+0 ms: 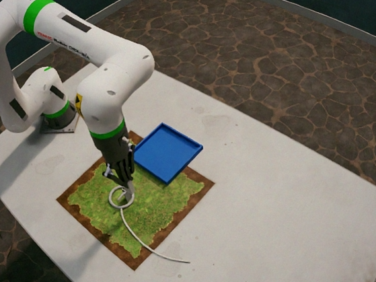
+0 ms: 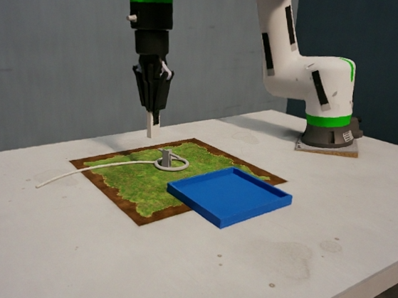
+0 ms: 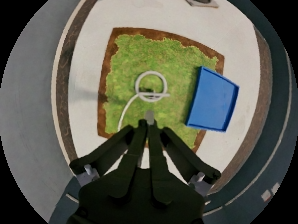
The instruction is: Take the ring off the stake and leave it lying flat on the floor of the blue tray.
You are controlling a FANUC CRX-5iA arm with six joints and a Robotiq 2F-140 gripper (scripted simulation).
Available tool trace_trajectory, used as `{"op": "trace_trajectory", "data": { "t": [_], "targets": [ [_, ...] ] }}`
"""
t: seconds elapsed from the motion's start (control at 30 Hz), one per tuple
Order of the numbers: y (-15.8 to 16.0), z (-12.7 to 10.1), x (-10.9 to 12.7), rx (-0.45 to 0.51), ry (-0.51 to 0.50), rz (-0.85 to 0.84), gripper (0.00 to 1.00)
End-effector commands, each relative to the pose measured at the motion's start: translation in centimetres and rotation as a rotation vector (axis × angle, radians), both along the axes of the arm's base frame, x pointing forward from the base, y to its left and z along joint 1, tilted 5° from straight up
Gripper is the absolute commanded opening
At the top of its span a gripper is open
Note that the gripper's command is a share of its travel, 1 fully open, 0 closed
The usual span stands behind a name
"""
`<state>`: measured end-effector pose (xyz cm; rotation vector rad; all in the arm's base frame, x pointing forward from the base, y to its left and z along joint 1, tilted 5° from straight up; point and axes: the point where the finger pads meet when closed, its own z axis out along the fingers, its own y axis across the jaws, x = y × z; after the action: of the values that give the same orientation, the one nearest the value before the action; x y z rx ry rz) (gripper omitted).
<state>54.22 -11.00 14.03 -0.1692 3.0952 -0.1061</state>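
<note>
The pale grey ring [image 1: 111,199] [image 2: 188,164] [image 3: 137,86] lies low around the grey stake [image 2: 167,159], near the middle of the green mat. A thin grey bar crosses the ring in the wrist view. A pale cord [image 1: 134,235] [image 2: 111,164] [image 3: 125,111] runs from the ring's side. My gripper [image 1: 129,196] [image 2: 151,136] [image 3: 149,116] is shut and empty, its pale fingertips pointing down. It hangs above the level of the ring and stake, touching neither. The blue tray [image 1: 168,154] [image 2: 233,197] [image 3: 212,102] is empty.
The green mat with a brown border [image 1: 138,261] [image 2: 142,221] [image 3: 103,90] lies flat on the pale table. The tray overlaps the middle of one side of the mat, and its low walls stand up around it. The cord's free end reaches past the mat onto the table.
</note>
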Motion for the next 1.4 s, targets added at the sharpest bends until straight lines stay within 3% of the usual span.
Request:
{"op": "trace_trajectory", "data": {
  "t": [0.0, 0.87, 1.03, 1.23, 1.3, 1.37],
  "targets": [
    [0.0, 0.1, 0.0, -0.001, -0.002, 0.000, 0.10],
    [0.0, 0.1, -0.1, 0.000, -0.003, -0.016, 0.10],
    [-0.2, 0.2, -1.4, 0.010, -0.017, -0.226, 0.10],
    [-0.6, 0.2, -4.9, 0.030, -0.034, -0.538, 0.10],
    [-0.6, 0.2, -4.9, 0.030, -0.034, -0.538, 0.10],
    [-0.8, 0.1, -6.2, 0.043, -0.040, -0.706, 0.10]
  ]
}}
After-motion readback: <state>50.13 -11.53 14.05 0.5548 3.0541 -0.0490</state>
